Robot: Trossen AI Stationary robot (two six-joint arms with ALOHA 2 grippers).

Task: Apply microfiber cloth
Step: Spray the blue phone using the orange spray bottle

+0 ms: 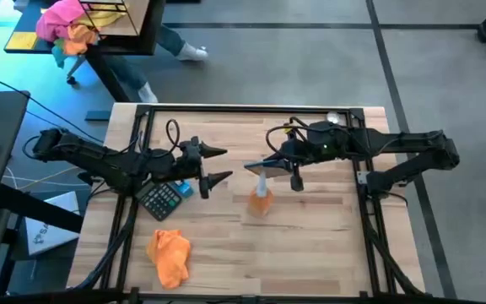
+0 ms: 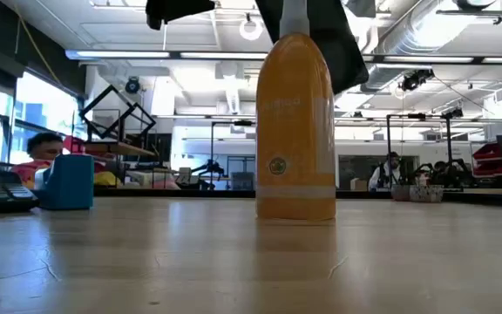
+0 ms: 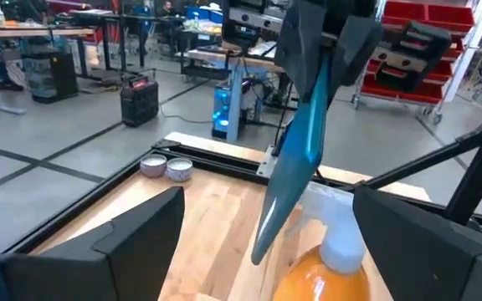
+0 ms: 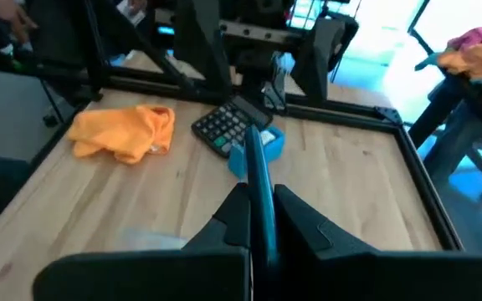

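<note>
The orange microfiber cloth [image 1: 169, 256] [image 4: 124, 132] lies crumpled on the table near the front left, with no gripper on it. A calculator [image 1: 164, 199] [image 4: 227, 125] lies beyond it, a small blue box [image 1: 185, 187] beside it. A spray bottle of orange liquid [image 1: 260, 201] [image 2: 295, 131] stands upright mid-table. My right gripper [image 1: 270, 164] [image 4: 262, 224] is shut on a flat, blue-edged panel [image 3: 301, 150] above the bottle. My left gripper [image 1: 220, 165] [image 3: 268, 205] hovers open just left of the bottle, facing it. My right gripper pinches one end of the flat panel between its two fingers, edge-on. The panel runs on past the fingertips, slanting down toward the table's left. Its free tip [image 3: 259, 247] hangs clear of the table beside the bottle's white spray head; whether it touches the head I cannot tell.
Two small bowls [image 3: 166, 168] sit at the far edge of the table. A pink-and-orange fabric bundle [image 1: 67, 25] [image 4: 475, 46] lies on another table beyond the far left corner, with a person's legs [image 1: 180, 46] beside it. Bare wood lies to the bottle's right and front.
</note>
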